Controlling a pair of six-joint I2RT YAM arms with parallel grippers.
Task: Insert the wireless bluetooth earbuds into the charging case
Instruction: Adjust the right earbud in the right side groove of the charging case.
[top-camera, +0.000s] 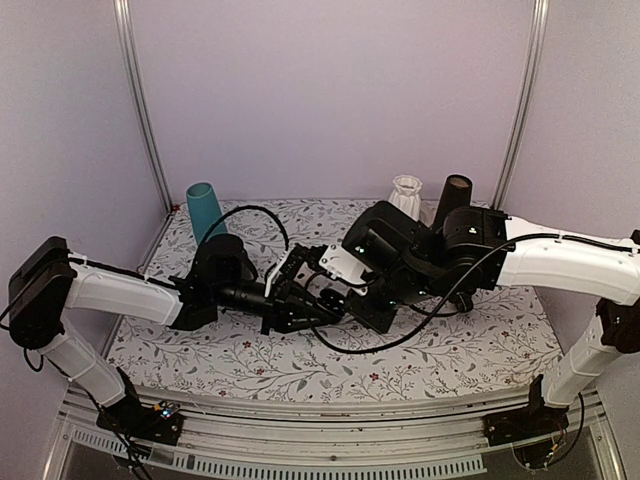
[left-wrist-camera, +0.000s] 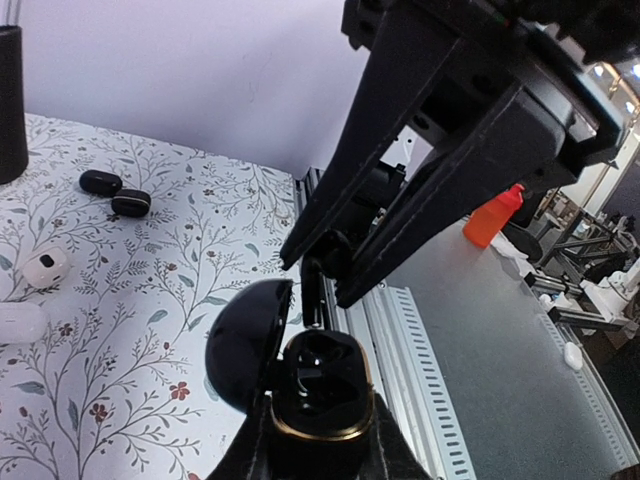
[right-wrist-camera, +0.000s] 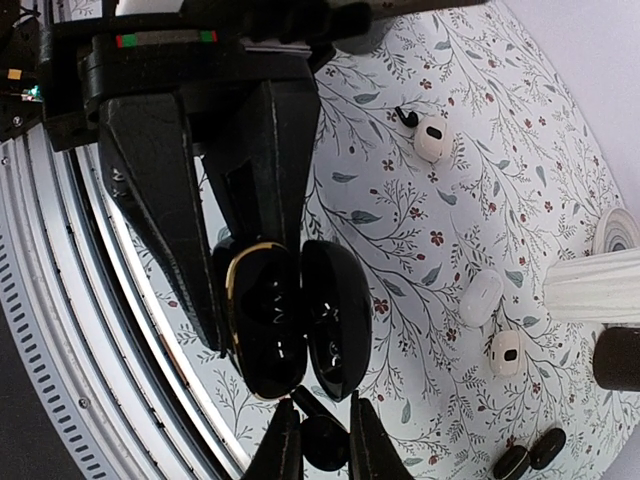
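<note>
Currently the small glossy black pebble-shaped charging case (right-wrist-camera: 265, 325) is held off the table, mid-scene. The left gripper (left-wrist-camera: 318, 445) is clenched on its lower body. The hinged lid is swung open to one side, and the gold rim and wells face the right gripper (right-wrist-camera: 322, 415).

The right claw is clenched on 1 tiny black stemmed earbud (left-wrist-camera: 330, 252), which hangs just above the open case. Contact: can't tell, probably none yet.

2 more small black rounded pieces (left-wrist-camera: 100, 182) lie side by side on the floral-print table cloth (top-camera: 470, 340), far right, near a dark cylinder (top-camera: 452, 195). Can't tell whether either is the 2nd bud. 3 white earbud-like pieces (right-wrist-camera: 480, 297) are scattered nearby, and they aren't ours. Whether a well is already filled is also unclear, since the interior is black on black.

Handling, my read:
- **Bud:** near weightless, hard, smooth and rounded, so it will likely twist or squirt out of the pads. Best pinched on the bulb, with the stem left free to lead into the well.
- **Case:** a stiff, slick shell. Grip the base sides, clear of the hinge and rim, so the lid isn't knocked shut.
- **Next move:** needs fine alignment, then a gentle release.
- **Risk:** a skewed bud catches the rim and drops to the cloth.
</note>
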